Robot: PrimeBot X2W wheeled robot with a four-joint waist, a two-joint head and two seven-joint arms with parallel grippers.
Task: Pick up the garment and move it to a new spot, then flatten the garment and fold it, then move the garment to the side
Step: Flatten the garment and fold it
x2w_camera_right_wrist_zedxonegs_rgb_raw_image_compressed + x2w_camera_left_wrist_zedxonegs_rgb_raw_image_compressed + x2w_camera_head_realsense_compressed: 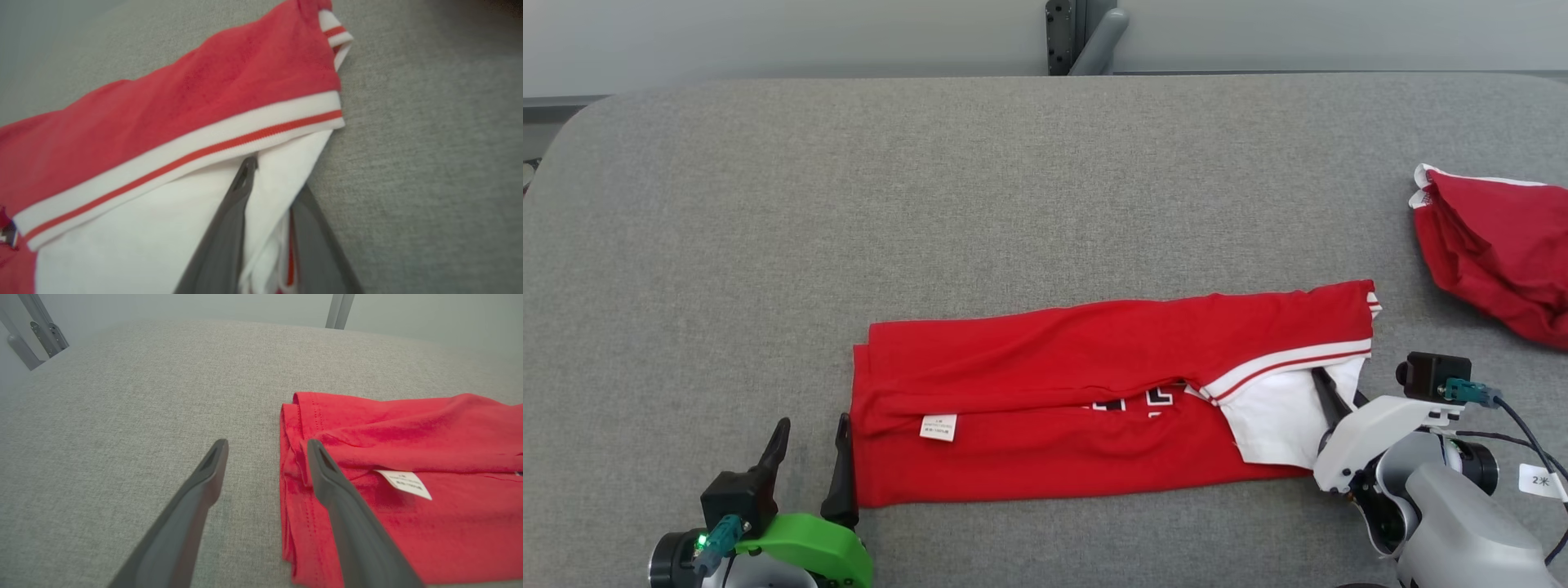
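The garment [1094, 367] is a red shirt with white striped trim, folded into a long band across the grey table [849, 204]. My left gripper [813, 425] is open at its left end. In the left wrist view the left gripper [266, 444] straddles the hem of the garment [408, 428], one finger over red cloth and the other over bare table. My right gripper [1331, 396] is at the right end. In the right wrist view the right gripper [273, 179] has its fingers pinched on the white part of the garment [204, 90], just under the striped band.
A second red garment [1494, 245] lies crumpled at the table's right edge. A grey post [1086, 37] stands behind the far edge. A white label [938, 427] shows on the folded shirt near its left end.
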